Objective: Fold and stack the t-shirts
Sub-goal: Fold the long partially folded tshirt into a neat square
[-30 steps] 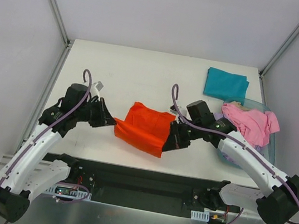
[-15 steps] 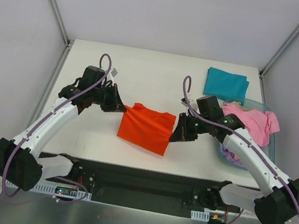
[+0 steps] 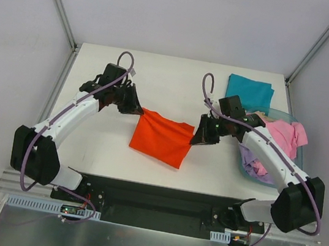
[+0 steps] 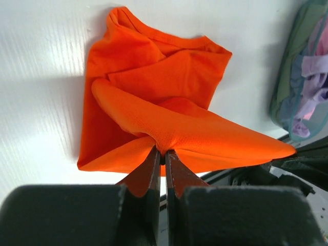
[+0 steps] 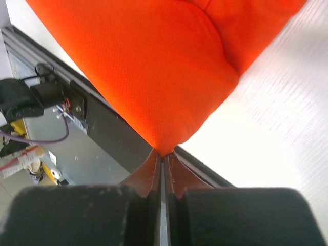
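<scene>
both claws have pushed away from the arm bases over the last second, carrying the shirt's corners up the table with them. the left arm has stretched out a good deal to do it.

my left claw (image 4: 161,154) is pinched fully closed on a fold of the orange-red t-shirt (image 4: 154,102), with the cloth bunching right at the fingertips. from that wrist camera, a raised flap sweeps from the tips off to the right. past it, the rest of the shirt lies on the white table (image 3: 158,79).

my right claw (image 5: 163,154) is clamped tight the same way on a point of the same shirt. the cloth fans out wide ahead of its tips and hangs above the table surface.

from overhead the shirt spans the gap between the two claws. the left claw holds its far left corner and the right claw its far right corner. the bulk of the cloth lies on the base side of both.

out to the right of the right claw, beside that arm's forearm, sits the blue tub (image 3: 284,115). a pink t-shirt (image 3: 277,135) is draped over its rim and a lavender t-shirt (image 3: 246,155) shows inside, partly hidden by the arm.

farthest out, beyond the right claw, a teal t-shirt (image 3: 249,92) lies folded flat on the table just beside the tub's far edge.
</scene>
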Controlling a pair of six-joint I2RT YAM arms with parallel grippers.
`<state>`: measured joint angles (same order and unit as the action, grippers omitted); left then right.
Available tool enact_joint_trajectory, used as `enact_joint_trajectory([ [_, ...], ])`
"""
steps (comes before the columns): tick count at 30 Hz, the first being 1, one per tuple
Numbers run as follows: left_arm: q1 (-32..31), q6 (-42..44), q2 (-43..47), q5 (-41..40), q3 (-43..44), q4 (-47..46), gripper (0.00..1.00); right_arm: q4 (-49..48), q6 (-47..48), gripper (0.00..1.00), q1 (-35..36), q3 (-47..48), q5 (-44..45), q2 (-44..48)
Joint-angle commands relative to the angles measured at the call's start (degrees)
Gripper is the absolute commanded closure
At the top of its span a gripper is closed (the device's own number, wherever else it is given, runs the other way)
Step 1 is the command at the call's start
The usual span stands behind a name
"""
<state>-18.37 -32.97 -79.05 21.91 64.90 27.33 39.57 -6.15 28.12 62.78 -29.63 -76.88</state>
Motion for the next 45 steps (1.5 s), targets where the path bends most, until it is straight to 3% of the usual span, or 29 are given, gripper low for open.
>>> enact_joint_trajectory([
  [1, 1.0, 1.8, -5.1, -4.8, 5.9, -1.9, 1.0, -1.0, 2.5, 0.99, -2.2, 5.0, 0.2, -3.6],
  [7, 2.0, 2.4, -14.8, -5.7, 12.2, -1.8, 1.0, -2.4, 3.1, 0.99, -5.1, 9.2, 2.1, -11.3],
  [11, 2.5, 2.5, -21.7, -4.5, 16.8, -1.8, 1.0, -3.0, 3.3, 0.99, -5.5, 13.4, 10.2, -18.2],
  [18, 3.1, 2.6, -32.5, -7.8, 24.6, -1.8, 1.0, -4.9, 3.0, 0.97, -6.6, 21.5, 11.9, -32.3],
  [26, 3.3, 3.4, -38.5, -7.8, 29.6, -0.4, 1.0, -4.8, 3.1, 0.93, -8.1, 27.0, 15.0, -36.8],
  [29, 3.5, 3.2, -38.7, -9.1, 30.1, 0.4, 0.86, -3.7, 3.9, 0.74, -8.2, 28.3, 13.7, -37.2],
  [30, 3.4, 3.2, -38.4, -9.1, 30.3, 0.9, 0.76, -2.8, 4.2, 0.67, -8.2, 29.1, 13.5, -37.2],
  [32, 3.4, 3.6, -37.7, -7.9, 30.5, 1.1, 0.73, -0.8, 7.2, 0.64, -8.1, 30.7, 11.2, -37.4],
  [33, 3.4, 4.1, -36.5, -7.6, 30.5, 1.1, 0.7, 1.5, 7.3, 0.57, -8.0, 31.5, 11.6, -37.2],
  [35, 3.4, 4.1, -35.2, -6.1, 30.1, 1.1, 0.45, 1.9, 7.3, 0.49, -7.7, 30.9, 11.9, -34.7],
  [37, 3.4, 3.6, -32.8, -5.2, 28.8, 1.1, 0.26, 1.4, 6.9, 0.3, -7.6, 28.2, 10.7, -32.4],
  [38, 3.4, 3.4, -31.8, -4.3, 28.2, 1.1, 0.21, 1.0, 6.7, 0.24, -7.6, 27.1, 10.0, -30.9],
  [39, 3.3, 2.8, -29.6, -3.9, 26.5, 1.0, 0.16, 0.3, 6.6, 0.12, -7.1, 26.0, 9.2, -28.2],
  [40, 3.2, 2.6, -28.5, -3.4, 25.6, 1.0, 0.06, 0.0, 6.6, 0.05, -6.9, 23.3, 7.0, -26.6],
  [42, 2.8, 2.0, -25.1, -2.2, 23.0, 0.9, 0.01, -1.9, 6.5, 0.03, -5.5, 20.6, 4.2, -22.5],
  [45, 1.8, 2.1, -22.1, 1.6, 19.9, -1.5, 0.01, -6.3, 7.3, 0.03, -2.3, 15.4, -2.3, -19.1],
])
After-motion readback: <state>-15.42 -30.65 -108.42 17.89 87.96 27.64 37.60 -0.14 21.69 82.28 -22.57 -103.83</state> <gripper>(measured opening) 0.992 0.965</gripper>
